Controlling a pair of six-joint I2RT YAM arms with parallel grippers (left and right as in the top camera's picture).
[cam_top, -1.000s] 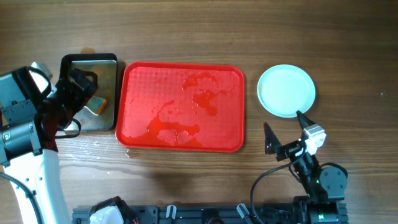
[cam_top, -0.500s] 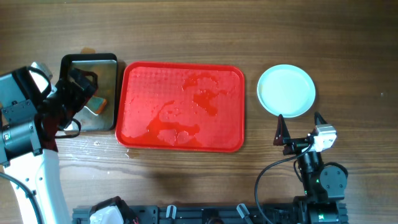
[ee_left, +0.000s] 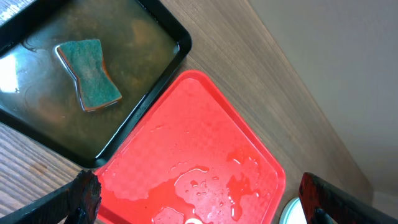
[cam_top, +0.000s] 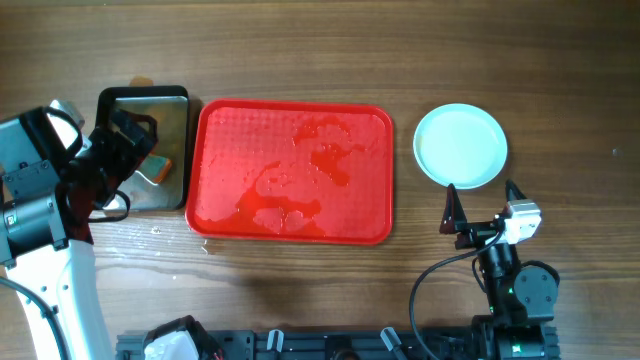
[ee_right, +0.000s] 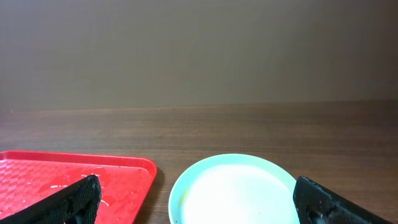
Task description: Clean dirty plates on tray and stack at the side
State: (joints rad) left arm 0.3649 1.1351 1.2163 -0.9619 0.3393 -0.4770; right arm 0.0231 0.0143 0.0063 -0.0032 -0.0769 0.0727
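The red tray (cam_top: pixel 290 170) lies mid-table, wet, with no plates on it; it also shows in the left wrist view (ee_left: pixel 186 162) and the right wrist view (ee_right: pixel 68 180). Pale mint plates (cam_top: pixel 460 146) sit in one pile on the wood to the right of the tray, also in the right wrist view (ee_right: pixel 239 193); how many are stacked I cannot tell. My right gripper (cam_top: pixel 482 207) is open and empty, just in front of the plates. My left gripper (cam_top: pixel 128 150) is open and empty, above the black pan's left half.
A black metal pan (cam_top: pixel 143 148) with water and a green-orange sponge (ee_left: pixel 89 73) stands left of the tray. Water drops lie on the wood by the tray's front left corner (cam_top: pixel 175 245).
My right gripper turned from a slanted pose to face the plates squarely, moving slightly right, between one second and half a second ago. Since then nothing has moved.
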